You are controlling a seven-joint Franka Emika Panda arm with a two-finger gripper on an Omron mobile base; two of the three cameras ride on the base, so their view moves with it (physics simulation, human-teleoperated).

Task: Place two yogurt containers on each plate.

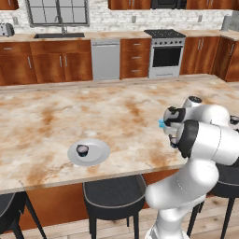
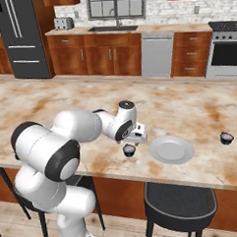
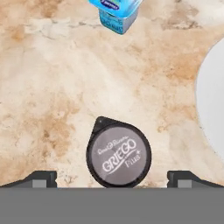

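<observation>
My gripper (image 2: 134,138) hangs open just over a dark yogurt container (image 3: 118,155), whose grey lid sits between the two fingertips (image 3: 41,179) in the hand view. This cup (image 2: 128,150) stands on the counter left of an empty plate (image 2: 171,149). The plate's rim (image 3: 213,100) curves along the right of the hand view. A light blue boxy yogurt container (image 3: 116,13) stands a little beyond the dark one, also seen beside the hand (image 1: 161,123). Another dark cup (image 2: 226,138) stands right of the empty plate. A second plate (image 1: 95,154) carries a dark cup (image 1: 82,150).
All this lies on a marbled island counter (image 2: 51,109) whose near edge is close to the cups. Dark stools (image 1: 114,196) stand under that edge. Cabinets, a sink and a stove line the far wall.
</observation>
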